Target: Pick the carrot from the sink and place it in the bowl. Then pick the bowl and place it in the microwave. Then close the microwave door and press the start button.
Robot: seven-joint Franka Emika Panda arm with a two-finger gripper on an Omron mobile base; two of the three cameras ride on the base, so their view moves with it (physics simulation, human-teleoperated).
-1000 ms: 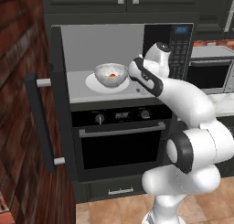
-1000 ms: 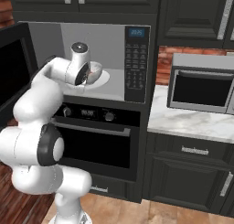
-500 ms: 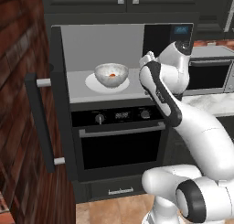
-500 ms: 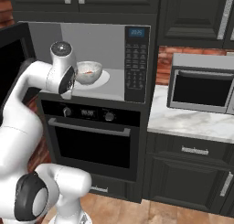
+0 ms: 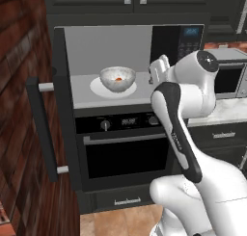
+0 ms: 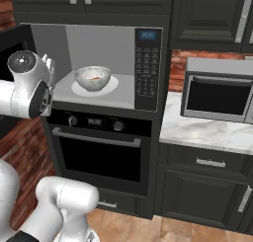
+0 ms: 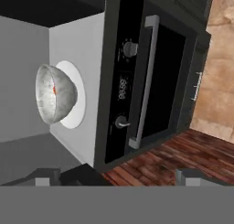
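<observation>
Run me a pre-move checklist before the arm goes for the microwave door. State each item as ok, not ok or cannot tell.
1. Bowl inside the microwave, on the white round plate: ok.
2. Carrot in the bowl, orange showing inside: ok.
3. Gripper outside the cavity, holding nothing: ok; the fingers stand apart in the hand view.
4. Microwave door swung wide open at the left, so not closed yet: not ok.
5. Door handle free, nothing in front of it: ok.
6. Arm out of the door's closing path: cannot tell; it stands right in front of the opening.
</observation>
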